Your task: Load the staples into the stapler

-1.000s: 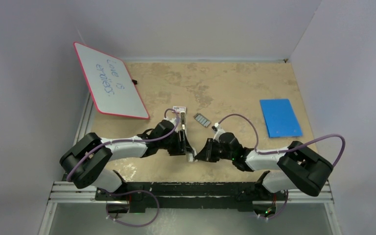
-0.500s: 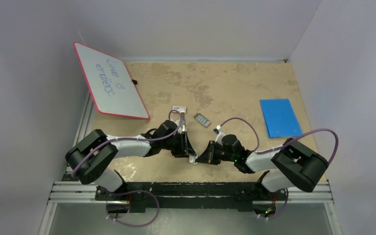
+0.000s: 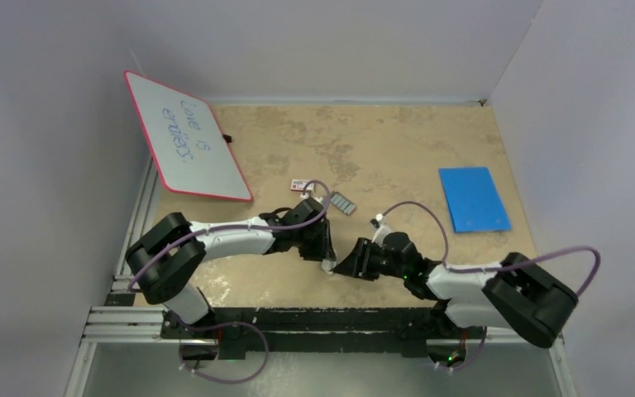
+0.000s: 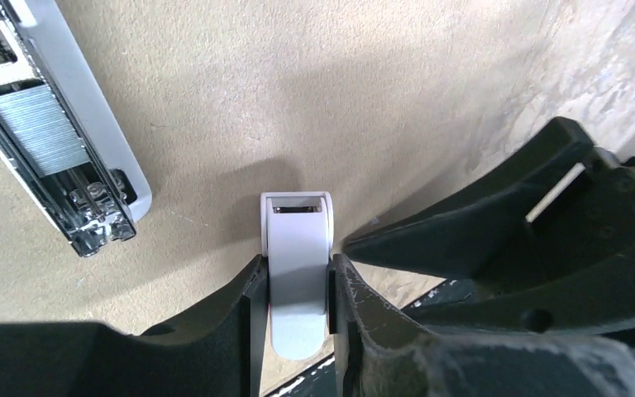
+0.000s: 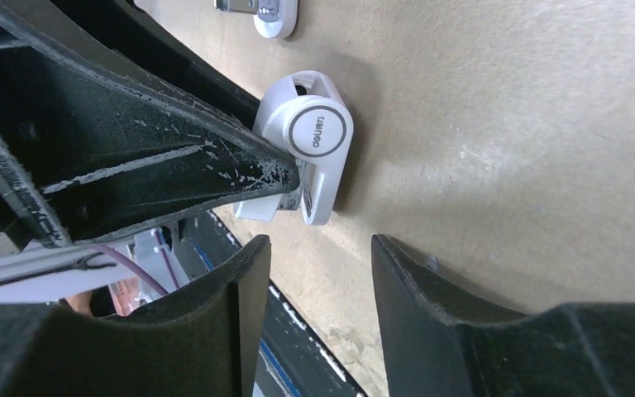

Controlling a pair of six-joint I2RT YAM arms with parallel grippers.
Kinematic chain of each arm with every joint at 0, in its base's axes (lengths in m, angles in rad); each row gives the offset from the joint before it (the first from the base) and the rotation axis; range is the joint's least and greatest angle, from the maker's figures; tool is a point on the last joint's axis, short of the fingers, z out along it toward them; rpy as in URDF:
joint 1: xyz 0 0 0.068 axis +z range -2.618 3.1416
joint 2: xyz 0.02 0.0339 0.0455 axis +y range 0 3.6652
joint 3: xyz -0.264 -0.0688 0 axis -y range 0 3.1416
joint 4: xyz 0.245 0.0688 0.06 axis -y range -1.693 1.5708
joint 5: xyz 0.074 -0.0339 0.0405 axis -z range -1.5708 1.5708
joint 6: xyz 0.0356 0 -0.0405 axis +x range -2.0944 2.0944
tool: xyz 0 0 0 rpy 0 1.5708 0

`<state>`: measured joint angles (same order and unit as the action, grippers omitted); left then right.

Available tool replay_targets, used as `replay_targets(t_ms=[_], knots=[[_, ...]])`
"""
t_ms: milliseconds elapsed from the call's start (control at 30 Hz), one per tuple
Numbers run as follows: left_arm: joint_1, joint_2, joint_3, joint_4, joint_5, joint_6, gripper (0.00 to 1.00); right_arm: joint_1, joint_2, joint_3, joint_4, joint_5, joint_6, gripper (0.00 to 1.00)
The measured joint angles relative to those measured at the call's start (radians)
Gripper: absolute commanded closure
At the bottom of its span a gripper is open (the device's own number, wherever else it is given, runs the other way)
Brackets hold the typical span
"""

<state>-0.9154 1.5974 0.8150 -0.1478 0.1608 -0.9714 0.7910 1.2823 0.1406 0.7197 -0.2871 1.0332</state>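
Note:
The staples, a small dark grey ribbed block, lie on the table beyond both grippers. The white stapler is opened out. My left gripper is shut on a separate small white thing, whose slotted tip sticks out past the fingers. The stapler's open metal magazine lies to the left, with a silvery ribbed strip in its channel. My right gripper is open and empty, just short of the round disc on that white thing. In the top view the left arm hides most of the stapler.
A red-and-white little box lies just left of the staples. A blue pad is at the right. A pink-rimmed whiteboard leans at the back left. The table's near edge and black rail are close behind the grippers.
The left gripper has moved a little right and shut on the small white thing. The right arm has shifted right and opened.

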Motion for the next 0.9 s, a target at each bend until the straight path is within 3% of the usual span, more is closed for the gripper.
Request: replay_targets(t_ms=[233,300,433,667,900], knots=[[-0.050,0.050,0.130,-0.131,-0.112,0.052,0.86,0.000,-0.348,-0.009,-0.329,0.199,0.065,0.46],[-0.061,0.097,0.195,-0.167,-0.139,0.069,0.85,0.000,-0.472,0.006,-0.476,0.290,0.100,0.39],[-0.069,0.216,0.344,-0.229,-0.176,0.098,0.85,0.000,-0.667,0.047,-0.707,0.452,0.202,0.39],[-0.074,0.367,0.561,-0.365,-0.215,0.118,0.79,0.000,-0.751,0.137,-0.964,0.655,0.352,0.42],[-0.074,0.466,0.713,-0.435,-0.217,0.129,0.59,0.000,-0.768,0.278,-1.133,0.811,0.412,0.40]])
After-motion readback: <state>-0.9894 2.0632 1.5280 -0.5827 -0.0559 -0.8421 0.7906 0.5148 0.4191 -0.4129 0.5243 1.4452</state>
